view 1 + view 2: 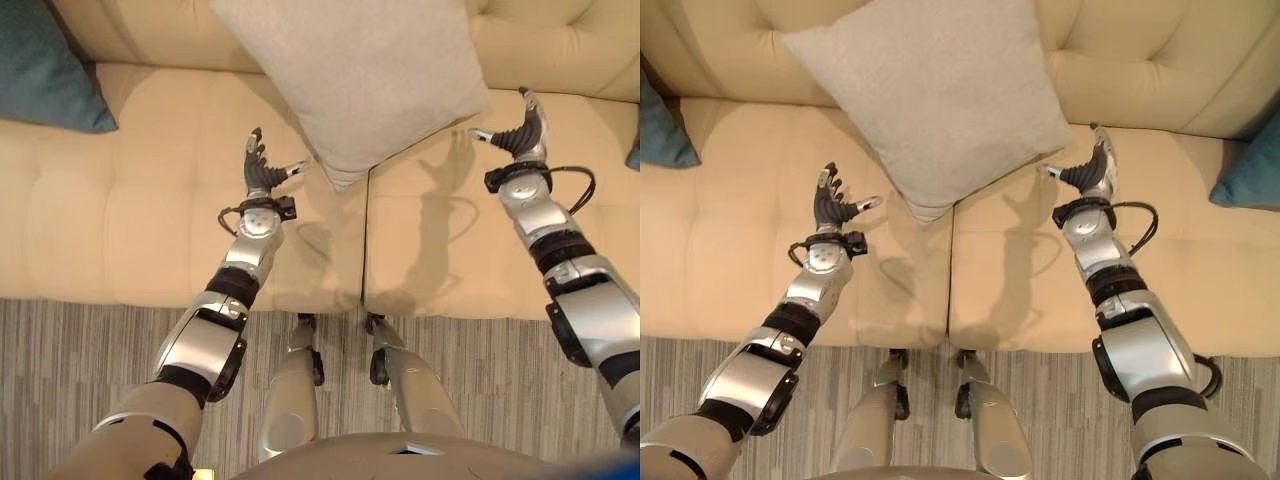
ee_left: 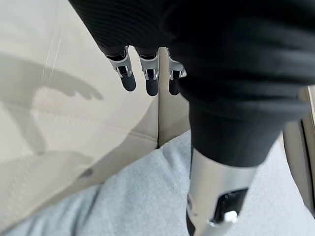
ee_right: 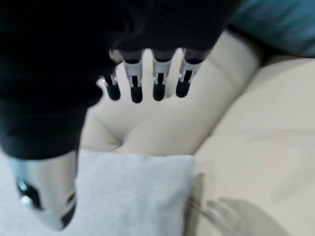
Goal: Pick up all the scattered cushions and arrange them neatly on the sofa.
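Cushions inspected: 1 light grey cushion (image 1: pixel 930 100) leans against the backrest of the cream sofa (image 1: pixel 730 270) at centre, its lower corner over the seat seam. Teal cushions (image 1: pixel 45 65) sit at both ends. Left hand (image 1: pixel 835 210) and right hand (image 1: pixel 1090 172) flank the grey cushion, fingers straight and spread, holding nothing. Judged: grey cushion not yet placed; no cushion seen on the striped rug (image 1: pixel 80 360).

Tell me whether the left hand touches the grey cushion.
Apart: in the right eye view, sofa seat shows between the left hand and the grey cushion.
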